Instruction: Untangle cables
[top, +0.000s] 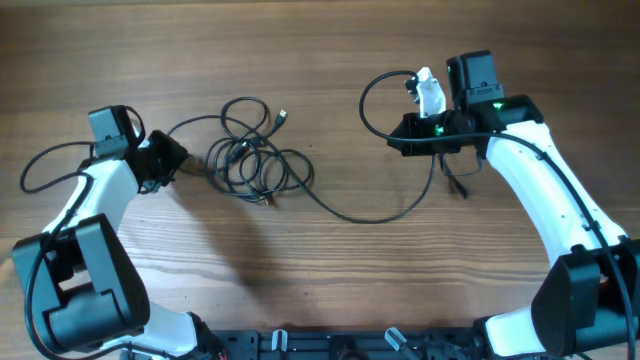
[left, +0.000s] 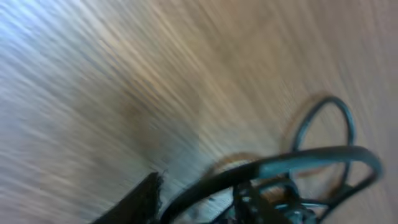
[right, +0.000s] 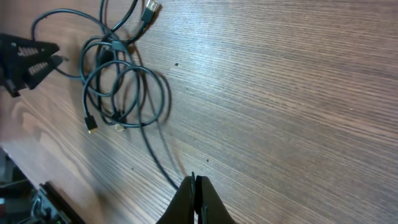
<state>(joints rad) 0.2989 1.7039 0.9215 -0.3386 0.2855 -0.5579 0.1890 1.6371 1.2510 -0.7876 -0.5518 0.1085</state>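
My left gripper (top: 170, 158) looks open beside a strand at the left edge of the cables (top: 250, 160), I'd guess to anchor the knot. The right gripper (right: 196, 186) is shut above the long strand, well apart.

- Bare table (top: 330, 60) is lying open along the far side, between the two arms.
- The cables (top: 250, 160) are crowding the left-middle area.
- One strand (top: 350, 215) is crossing the middle toward the right gripper (right: 194, 185).
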